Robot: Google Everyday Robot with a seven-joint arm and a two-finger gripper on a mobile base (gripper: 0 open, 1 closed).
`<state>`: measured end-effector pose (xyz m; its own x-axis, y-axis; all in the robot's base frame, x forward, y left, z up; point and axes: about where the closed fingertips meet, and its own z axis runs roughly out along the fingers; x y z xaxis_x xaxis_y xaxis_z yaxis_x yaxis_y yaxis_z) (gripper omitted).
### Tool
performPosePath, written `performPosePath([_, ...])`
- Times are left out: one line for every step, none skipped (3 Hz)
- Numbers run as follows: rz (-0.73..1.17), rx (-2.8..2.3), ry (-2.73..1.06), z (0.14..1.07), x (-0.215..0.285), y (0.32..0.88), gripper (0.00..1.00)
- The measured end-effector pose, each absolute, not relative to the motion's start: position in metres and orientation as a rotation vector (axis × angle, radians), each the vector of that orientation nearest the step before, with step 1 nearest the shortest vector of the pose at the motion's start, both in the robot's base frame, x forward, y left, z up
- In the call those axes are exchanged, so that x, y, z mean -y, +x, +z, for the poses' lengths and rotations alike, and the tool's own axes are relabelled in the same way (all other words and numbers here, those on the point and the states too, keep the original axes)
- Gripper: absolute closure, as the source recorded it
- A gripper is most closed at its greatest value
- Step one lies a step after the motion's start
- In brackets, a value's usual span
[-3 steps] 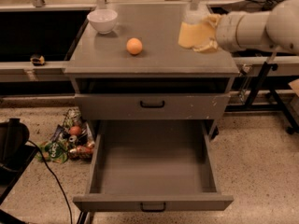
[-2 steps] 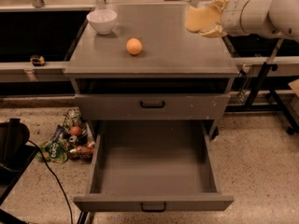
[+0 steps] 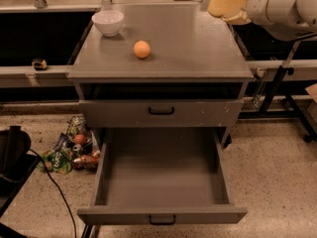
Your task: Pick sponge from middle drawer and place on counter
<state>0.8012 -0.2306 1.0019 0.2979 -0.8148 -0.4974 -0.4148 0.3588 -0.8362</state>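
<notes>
My claw (image 3: 237,8) grips the pale-yellow sponge (image 3: 223,1), held aloft near the back right corner of the bench (image 3: 198,48). The middle drawer (image 3: 161,215) stands open below, nothing in it. Placing is the step in hand; next I should lower onto bare bench and let go.

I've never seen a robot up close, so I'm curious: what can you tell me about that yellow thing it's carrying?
It is the sponge: a pale-yellow, soft-looking foam block with wavy edges, slightly crumpled. The tool at the end of the white arm grips it in the air, near the back right corner of the grey counter. Nothing else touches it.
</notes>
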Motion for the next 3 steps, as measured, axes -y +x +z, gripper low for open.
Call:
performPosePath([-0.389, -1.319, -1.256, 1.002, 0.230, 0.801, 1.00])
performPosePath([-0.349, -1.337, -1.254, 0.986, 0.220, 0.824, 1.00])
performPosePath([-0.289, -1.388, -1.226, 0.957, 0.204, 0.859, 1.00])
